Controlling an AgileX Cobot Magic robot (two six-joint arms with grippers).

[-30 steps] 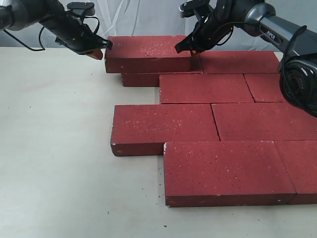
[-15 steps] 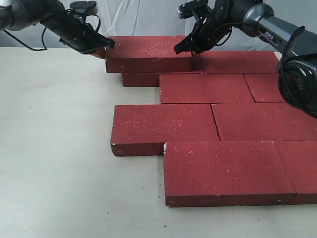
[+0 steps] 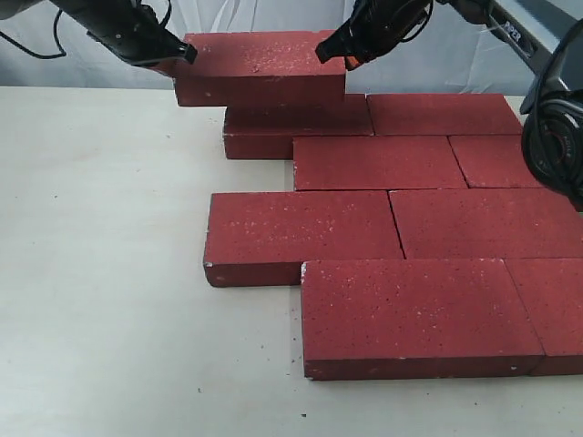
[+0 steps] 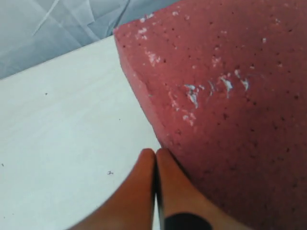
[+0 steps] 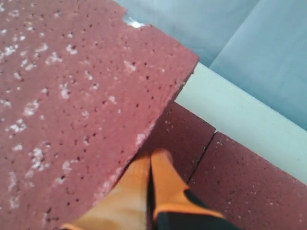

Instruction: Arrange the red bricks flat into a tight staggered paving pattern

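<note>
While the brick [image 3: 260, 66] hangs between the two arms, we take the exterior view first. The brick sits level above the far edge of the table [image 3: 109, 273], over the end brick [image 3: 291, 127] of the back row, and looks clear of it. The left gripper [image 3: 185, 55] bears on one short end and the right gripper [image 3: 322, 53] on the other. The laid bricks [image 3: 392, 228] lie flat in staggered rows from the far edge toward the near right corner, with tight joints.

At the left wrist, the left gripper [image 4: 155, 154] has its fingers closed together with nothing between them. Its tips rest against the brick's end face close to a corner, with bare table beside it.

At the right wrist, the right gripper [image 5: 150, 157] is likewise closed on nothing. Its tips push at the lower edge of the brick's other end, and laid bricks show underneath.

We judge this hold to be a plain squeeze between two arms on small contact patches. To do the step well, we move both arms at one rate and keep the inward push equal and the brick level. If the arms drift apart or twist, the brick may pivot and fall onto the paving. We would set it flat on the table just beside a row's open end, then slide it in until the faces touch.
</note>
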